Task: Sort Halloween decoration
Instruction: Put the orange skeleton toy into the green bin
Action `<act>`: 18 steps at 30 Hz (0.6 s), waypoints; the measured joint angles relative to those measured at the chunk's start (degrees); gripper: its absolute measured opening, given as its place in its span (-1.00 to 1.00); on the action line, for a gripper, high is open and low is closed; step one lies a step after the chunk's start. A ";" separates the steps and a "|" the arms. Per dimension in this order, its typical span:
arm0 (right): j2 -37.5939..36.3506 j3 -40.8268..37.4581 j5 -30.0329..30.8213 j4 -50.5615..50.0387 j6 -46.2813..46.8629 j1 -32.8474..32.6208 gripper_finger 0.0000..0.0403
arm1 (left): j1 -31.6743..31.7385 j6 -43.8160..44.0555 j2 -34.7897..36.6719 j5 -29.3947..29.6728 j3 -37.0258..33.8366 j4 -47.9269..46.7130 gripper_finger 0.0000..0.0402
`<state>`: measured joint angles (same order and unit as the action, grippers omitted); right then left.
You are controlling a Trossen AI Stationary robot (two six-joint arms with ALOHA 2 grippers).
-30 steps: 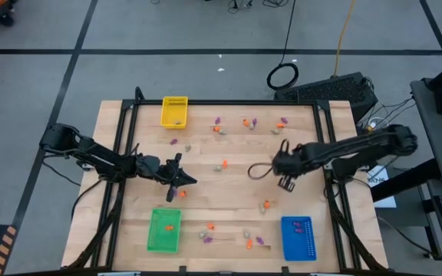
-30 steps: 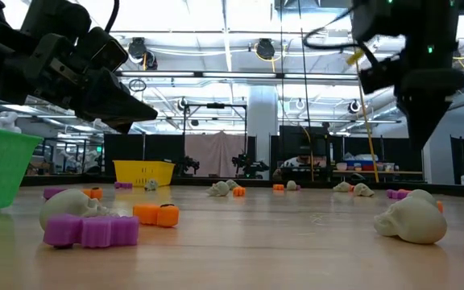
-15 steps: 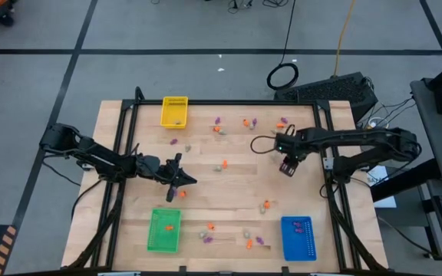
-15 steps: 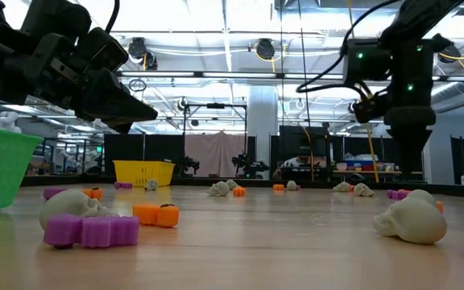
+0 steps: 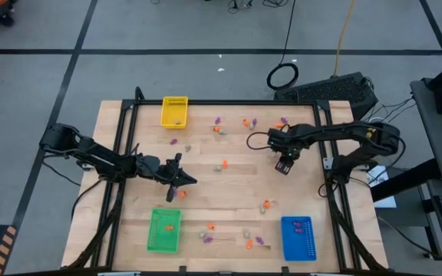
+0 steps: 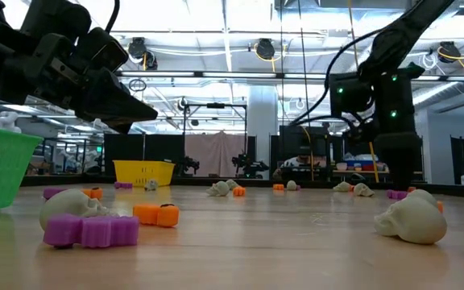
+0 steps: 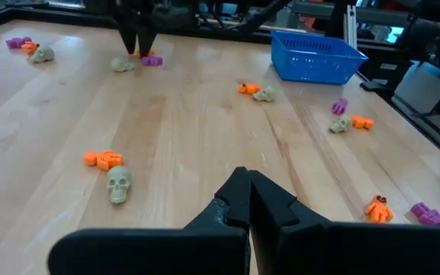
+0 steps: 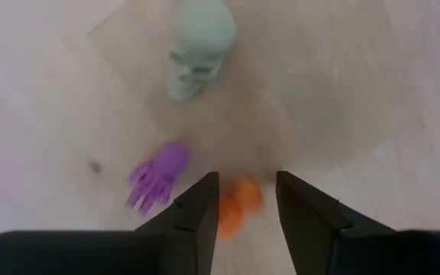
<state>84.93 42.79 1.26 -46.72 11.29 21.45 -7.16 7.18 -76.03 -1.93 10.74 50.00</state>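
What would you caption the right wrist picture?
Open right pincer poised over an orange trinket, purple hand and skull nearby.

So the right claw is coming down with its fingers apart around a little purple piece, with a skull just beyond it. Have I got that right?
Not quite. In the right wrist view the right gripper, fingers apart, straddles an orange piece. The purple hand lies beside it, outside the fingers. The skull beyond is right.

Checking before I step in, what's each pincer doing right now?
Left pincer: closed, holding nothing.
Right pincer: open, straddling a small orange plastic trinket.
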 joint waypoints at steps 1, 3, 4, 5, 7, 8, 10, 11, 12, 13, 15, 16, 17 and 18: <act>0.43 0.09 -0.02 0.15 -0.04 0.02 -0.45 | -0.11 0.13 0.00 -0.01 0.00 -0.02 -1.00; 1.34 0.22 0.10 0.28 -0.18 0.13 -0.51 | -0.15 1.08 0.00 -0.09 0.00 -0.02 -1.00; 1.75 0.22 0.11 0.43 -0.22 0.13 -0.55 | -0.18 1.33 0.00 -0.11 0.00 -0.02 -1.00; 1.97 0.22 -0.02 0.58 -0.22 0.19 -0.59 | -0.24 1.46 0.00 -0.11 0.00 -0.06 -1.00; 2.03 0.20 -0.10 0.67 -0.24 0.31 -0.70 | -0.52 1.53 0.00 -0.12 0.00 -0.20 -1.00; 2.03 0.17 -0.07 0.75 -0.24 0.31 -0.75 | -0.77 1.55 -0.01 -0.15 0.00 -0.16 -1.00; 2.03 0.15 -0.43 0.71 -0.25 0.30 -0.87 | -1.20 2.02 0.00 -0.11 0.00 -0.15 -1.00; 1.97 0.15 -0.77 0.43 -0.40 0.28 -0.93 | -1.43 2.54 -0.02 0.02 0.00 -0.15 -1.00; 1.65 0.11 -0.89 0.01 -0.48 0.28 -0.96 | -1.61 2.80 -0.02 0.55 0.00 -0.10 -1.00; 1.27 0.12 -0.86 -0.40 -0.50 0.28 -0.97 | -1.66 2.89 0.00 1.03 0.00 -0.09 -1.00; 0.08 0.24 -0.85 -1.63 -0.15 0.27 -0.97 | -1.62 2.97 0.00 2.10 0.00 -0.07 -1.00; -0.67 0.32 -1.14 -2.93 0.05 0.25 -0.98 | -1.60 3.01 0.00 2.34 0.00 -0.07 -1.00; -1.74 0.56 -1.34 -3.98 0.36 0.06 -0.99 | -1.55 3.07 0.00 2.85 0.00 -0.05 -1.00; -3.01 1.02 -1.16 -4.81 0.80 -0.26 -1.00 | -1.55 3.53 -0.01 3.70 0.00 0.01 -1.00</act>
<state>81.92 43.81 0.10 -51.52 12.09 21.19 -8.71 10.71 -76.04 1.77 10.74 50.01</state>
